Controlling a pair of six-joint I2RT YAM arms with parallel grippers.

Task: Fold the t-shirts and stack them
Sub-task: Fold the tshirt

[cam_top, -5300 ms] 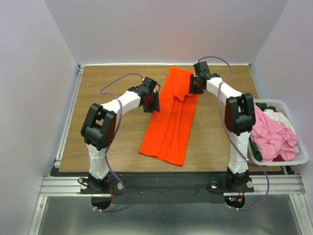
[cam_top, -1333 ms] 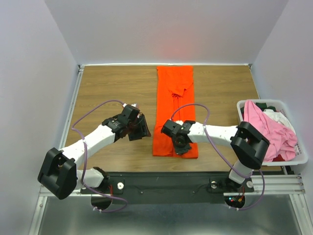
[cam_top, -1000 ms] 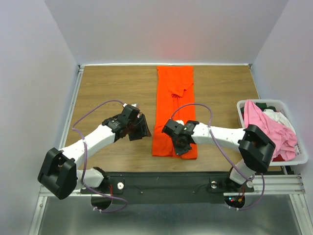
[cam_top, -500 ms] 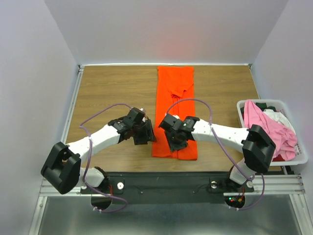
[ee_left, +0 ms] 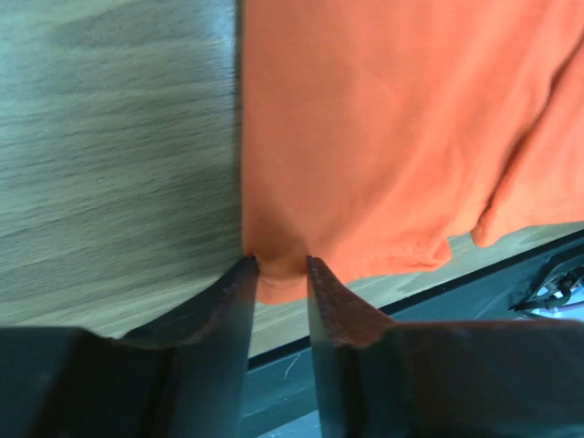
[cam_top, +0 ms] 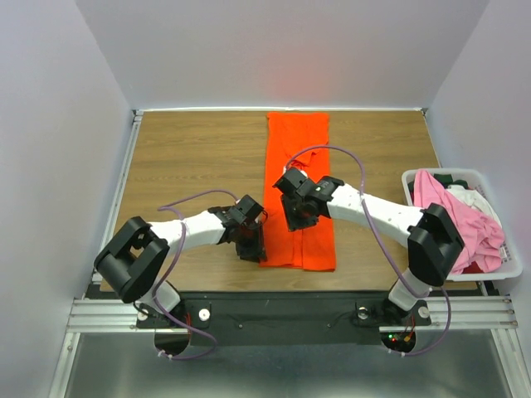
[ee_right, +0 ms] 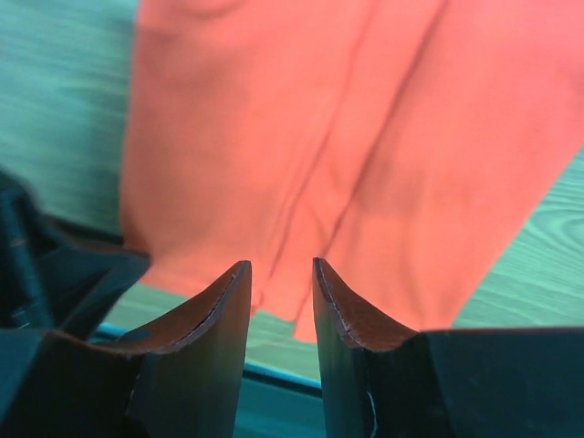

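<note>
The orange t-shirt [cam_top: 299,149] lies flat as a long narrow strip running from the table's far edge to its near edge. My left gripper [cam_top: 251,249] is low at the strip's near left corner. In the left wrist view its jaws [ee_left: 279,263] stand open by a narrow gap, with the orange t-shirt's [ee_left: 383,137] corner between the fingertips. My right gripper [cam_top: 294,220] hovers over the near half of the strip. Its jaws [ee_right: 278,265] are open with nothing between them, above the orange cloth [ee_right: 365,137]. More t-shirts, pink [cam_top: 456,224], white [cam_top: 473,197] and dark green [cam_top: 437,259], are heaped in the bin.
A white plastic bin [cam_top: 498,272] stands at the table's right edge. The black front rail [cam_top: 274,308] runs just below the shirt's near hem. Bare wood [cam_top: 191,157] spreads left of the strip.
The left gripper swung right to the shirt's near left corner and narrowed its jaws around it. The right gripper opened, let go of the near hem and drew back over the strip.
</note>
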